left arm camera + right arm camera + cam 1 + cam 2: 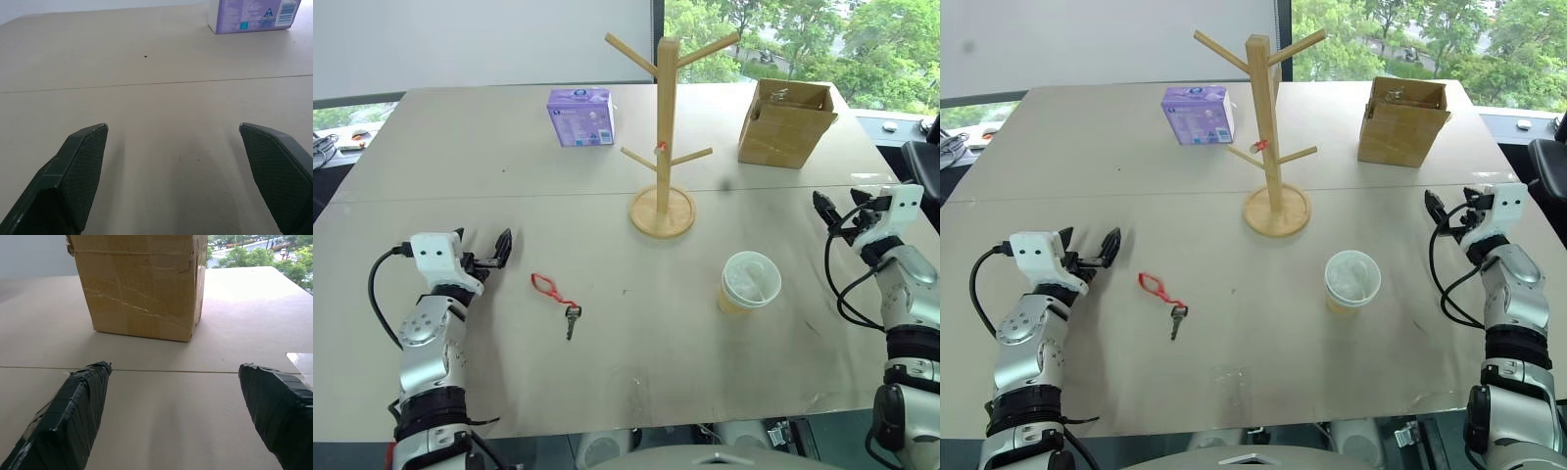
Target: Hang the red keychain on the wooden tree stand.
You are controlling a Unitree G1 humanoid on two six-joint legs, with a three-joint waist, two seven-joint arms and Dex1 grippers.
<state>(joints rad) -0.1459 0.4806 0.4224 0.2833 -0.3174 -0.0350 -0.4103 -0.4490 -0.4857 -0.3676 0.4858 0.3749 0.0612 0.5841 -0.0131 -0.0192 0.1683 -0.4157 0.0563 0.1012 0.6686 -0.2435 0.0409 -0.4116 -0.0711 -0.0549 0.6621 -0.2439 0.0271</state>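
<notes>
The red keychain (556,294) lies flat on the table (636,343), near the left gripper (489,250). Both grippers, left and right (842,208), have fingers spread wide, holding nothing.

A wide beige worktop (509,343) carries a tall light-wood tree stand (663,186), small red keychain with dark key (555,294), purple carton (579,117), brown cardboard box (785,122) and open paper cup (749,282).
</notes>
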